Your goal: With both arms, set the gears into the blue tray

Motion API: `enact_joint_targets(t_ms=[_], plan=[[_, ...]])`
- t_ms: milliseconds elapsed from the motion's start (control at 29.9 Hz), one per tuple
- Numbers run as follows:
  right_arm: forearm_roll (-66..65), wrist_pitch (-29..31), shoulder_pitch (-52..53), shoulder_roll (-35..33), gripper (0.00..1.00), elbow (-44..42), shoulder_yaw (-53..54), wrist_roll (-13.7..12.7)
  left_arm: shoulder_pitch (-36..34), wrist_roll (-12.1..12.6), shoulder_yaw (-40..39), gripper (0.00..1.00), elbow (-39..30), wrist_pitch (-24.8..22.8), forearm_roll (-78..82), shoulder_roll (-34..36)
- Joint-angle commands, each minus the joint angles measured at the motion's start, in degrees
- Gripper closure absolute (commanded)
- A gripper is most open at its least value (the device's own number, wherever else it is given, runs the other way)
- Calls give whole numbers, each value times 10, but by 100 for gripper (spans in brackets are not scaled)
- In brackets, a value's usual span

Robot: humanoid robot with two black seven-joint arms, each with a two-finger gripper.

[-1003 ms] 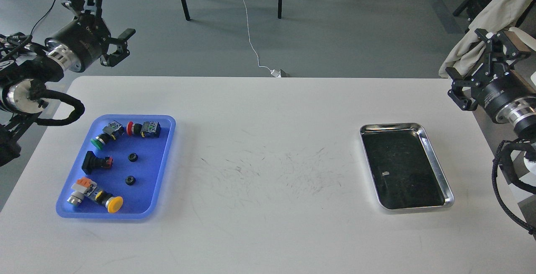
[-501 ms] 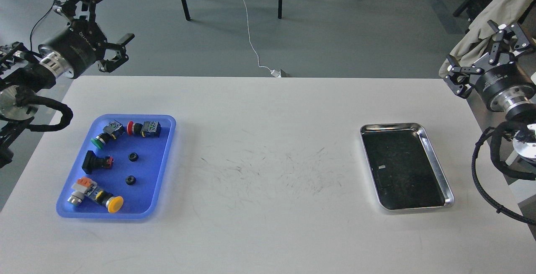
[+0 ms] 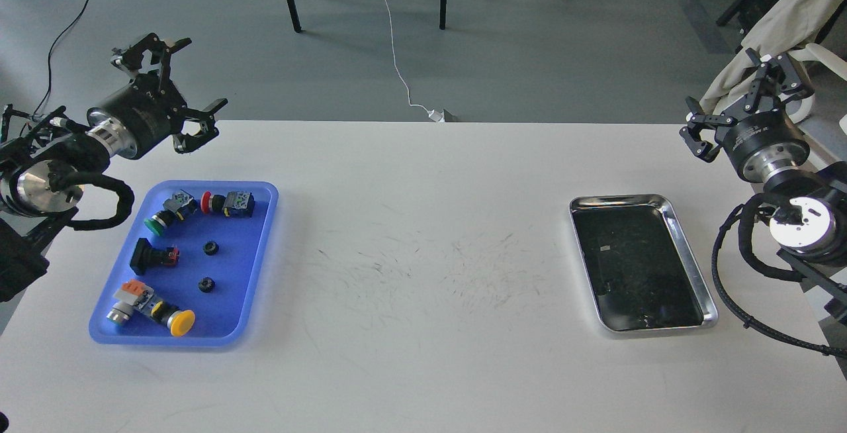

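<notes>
1. Left claw [image 3: 173, 89]: fingers spread wide, nothing between them, raised above the far left corner of the surface [image 3: 423, 234].
2. Right claw [image 3: 744, 98]: fingers likewise spread and empty, raised past the surface's far right edge.
3. Blue tray [image 3: 261, 247]: below and just nearer than the left claw, well apart from the right claw.
4. Gears: one [image 3: 210, 248] and the other [image 3: 206, 284] lie flat inside the blue tray, apart from each other, among the switches.
5. Steel tray [image 3: 688, 261]: below and inward of the right claw; no gear visible in it.
6. Step in hand, as judged: both gears are placed, so the task appears complete.
7. Next move: none needed; neither gear still needs moving.
</notes>
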Motion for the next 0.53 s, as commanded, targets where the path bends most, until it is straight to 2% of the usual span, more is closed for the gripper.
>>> enact_joint_targets(t_ms=[0,100,501], plan=[[-3,1,4,9,1,1,1,0,2,-20,-1,1,0,0,-2,-2],[-4,1,3,11,1,1,1,0,3,-31,-1,1,1,0,-2,-2],[-4,4,4,7,1,1,2,0,2,-33,-4,1,1,0,-1,-4]])
